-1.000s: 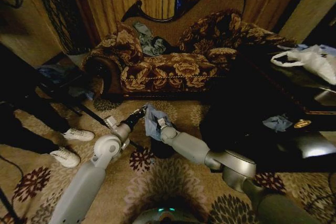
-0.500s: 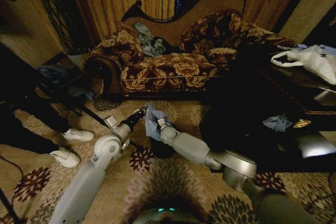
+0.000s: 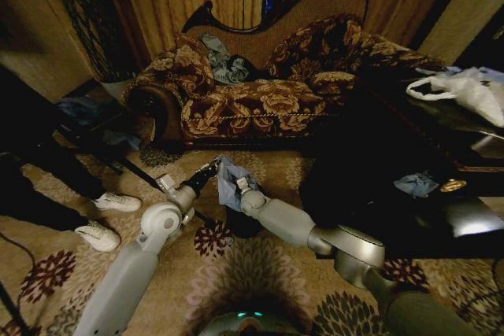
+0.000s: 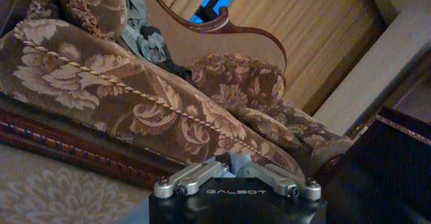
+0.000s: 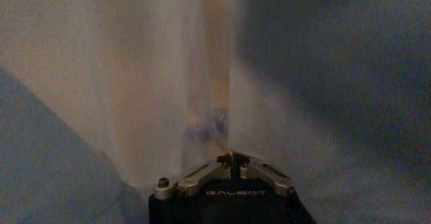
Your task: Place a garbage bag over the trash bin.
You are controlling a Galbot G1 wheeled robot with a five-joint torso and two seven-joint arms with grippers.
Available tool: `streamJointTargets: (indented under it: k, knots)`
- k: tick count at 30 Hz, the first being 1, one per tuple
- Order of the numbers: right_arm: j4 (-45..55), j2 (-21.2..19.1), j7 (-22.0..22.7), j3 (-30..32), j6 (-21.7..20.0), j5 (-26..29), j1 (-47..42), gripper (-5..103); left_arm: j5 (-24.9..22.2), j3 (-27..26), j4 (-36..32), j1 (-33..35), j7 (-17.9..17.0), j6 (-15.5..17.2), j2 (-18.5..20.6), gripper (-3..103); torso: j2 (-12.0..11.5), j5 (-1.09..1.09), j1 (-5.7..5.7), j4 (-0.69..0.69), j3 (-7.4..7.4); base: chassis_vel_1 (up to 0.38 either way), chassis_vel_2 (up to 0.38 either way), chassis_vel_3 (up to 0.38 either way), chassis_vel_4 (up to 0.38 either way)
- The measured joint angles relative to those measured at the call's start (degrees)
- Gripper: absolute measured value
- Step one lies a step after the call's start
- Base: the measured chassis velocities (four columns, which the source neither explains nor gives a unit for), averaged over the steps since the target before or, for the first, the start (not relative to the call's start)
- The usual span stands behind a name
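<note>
The garbage bag (image 3: 227, 175) is a pale blue-grey film bunched up over the carpet in front of the sofa. My right gripper (image 3: 235, 185) is shut on it. In the right wrist view the film (image 5: 121, 82) hangs in folds straight out from the shut right gripper (image 5: 229, 157). Just below the bag, the trash bin (image 3: 241, 224) shows as a dark round shape, mostly hidden under my right forearm. My left gripper (image 3: 211, 168) sits just left of the bag. It is shut on the bag's edge, and in its wrist view the left gripper (image 4: 232, 159) points at the sofa.
The floral sofa (image 3: 260, 100) stands close behind the bag. A dark table (image 3: 441, 163) at the right holds a white plastic bag (image 3: 468, 90) and a small blue scrap (image 3: 415, 185). A person's white shoes (image 3: 106, 218) stand on the carpet at the left.
A person's hand at the upper left has gone out of view. Both arms and the bag have stayed where they were.
</note>
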Motion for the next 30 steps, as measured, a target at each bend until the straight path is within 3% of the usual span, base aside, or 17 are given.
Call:
streamJointTargets:
  k: [30]
  knots:
    - [0.0, 0.0, 0.0, 0.0, 0.0, 0.1, 0.0, 0, 0.0, 0.0, 0.0, 0.0, 0.0, 0.0, 0.0, 0, 0.0, 0.0, 0.0, 0.0, 0.0, 0.0, 0.0, 0.0, 0.0]
